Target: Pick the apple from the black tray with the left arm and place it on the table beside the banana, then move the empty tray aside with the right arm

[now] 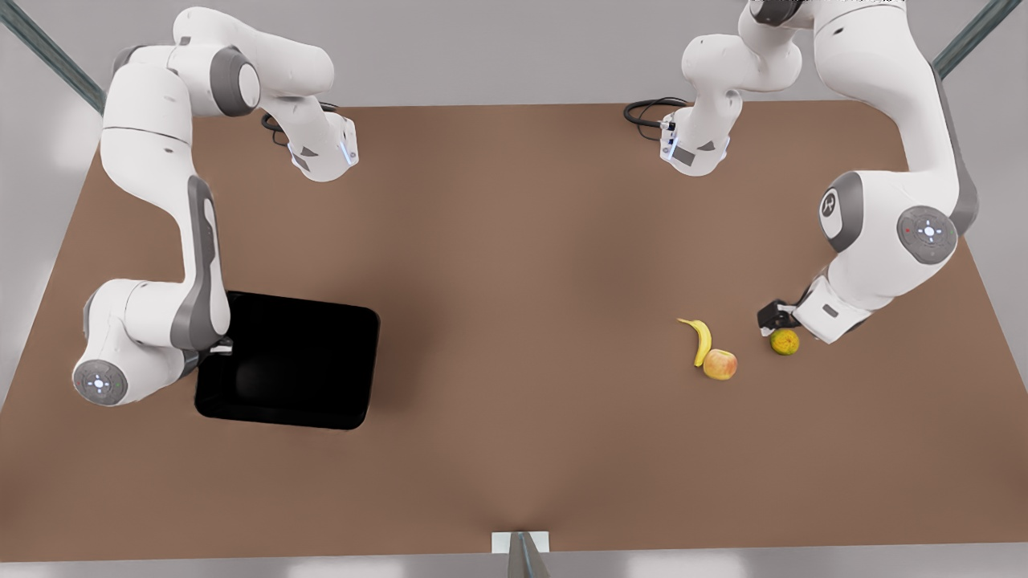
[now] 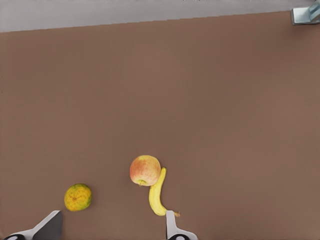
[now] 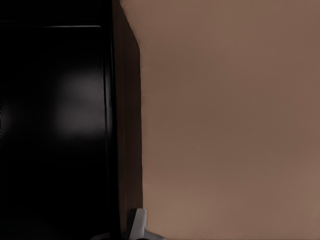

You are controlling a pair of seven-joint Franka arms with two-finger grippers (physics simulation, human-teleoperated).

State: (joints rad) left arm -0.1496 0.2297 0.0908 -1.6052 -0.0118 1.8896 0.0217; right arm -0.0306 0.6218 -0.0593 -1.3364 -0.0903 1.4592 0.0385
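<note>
Front view: apple [image 1: 720,364] on brown table [image 1: 514,265] touching banana [image 1: 702,340], toward the front view's right edge; left gripper [image 1: 774,317] just beside a citrus fruit [image 1: 785,342]. Black tray [image 1: 289,360] empty, right gripper [image 1: 222,347] at its rim.

Left wrist view: fingers [image 2: 50,226] spread, empty.

Right wrist view: finger [image 3: 138,223] at tray wall, grip unclear. Risk: tray slipping if poorly pinched. No legible writing.

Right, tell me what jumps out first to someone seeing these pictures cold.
The glossy black tray stands out, empty, at the front view's left, with the right gripper at its rim. At the front view's right, the apple lies on the table touching the banana. A rough yellow-green fruit sits apart, by the open left gripper.
</note>
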